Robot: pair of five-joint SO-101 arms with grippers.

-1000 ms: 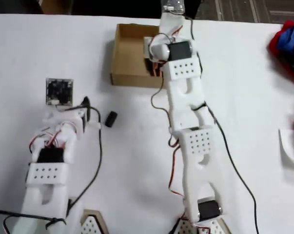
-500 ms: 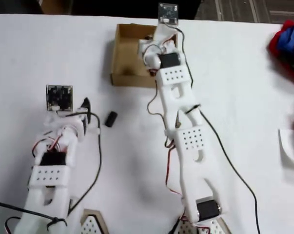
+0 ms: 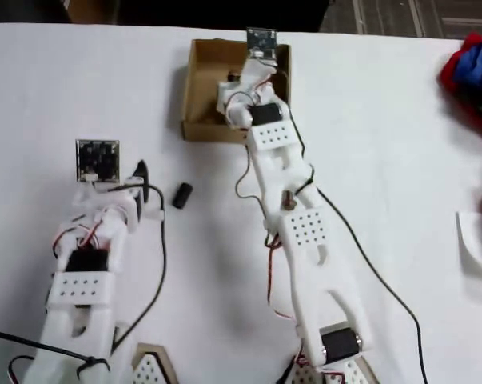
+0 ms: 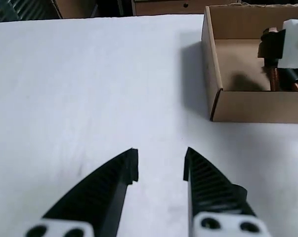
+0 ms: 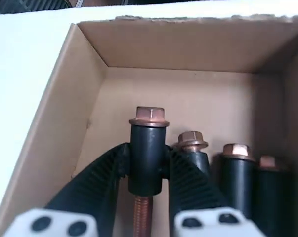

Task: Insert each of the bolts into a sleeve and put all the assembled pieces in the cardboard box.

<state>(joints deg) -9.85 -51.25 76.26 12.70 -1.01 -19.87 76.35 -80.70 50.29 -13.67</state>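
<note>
Right arm (image 3: 292,232): you see it swing to the left; a second ago it ran almost straight up the table, and now it slants from its base toward the cardboard box (image 3: 194,88).
Wrist: it moves from the box's right wall to over the box's middle.
Camera board (image 3: 260,38): it comes in from the table's far edge and now sits at the box's back wall.
Right gripper (image 5: 146,160): it carries the sleeved bolt (image 5: 147,148) with it, inward from the right wall.
</note>
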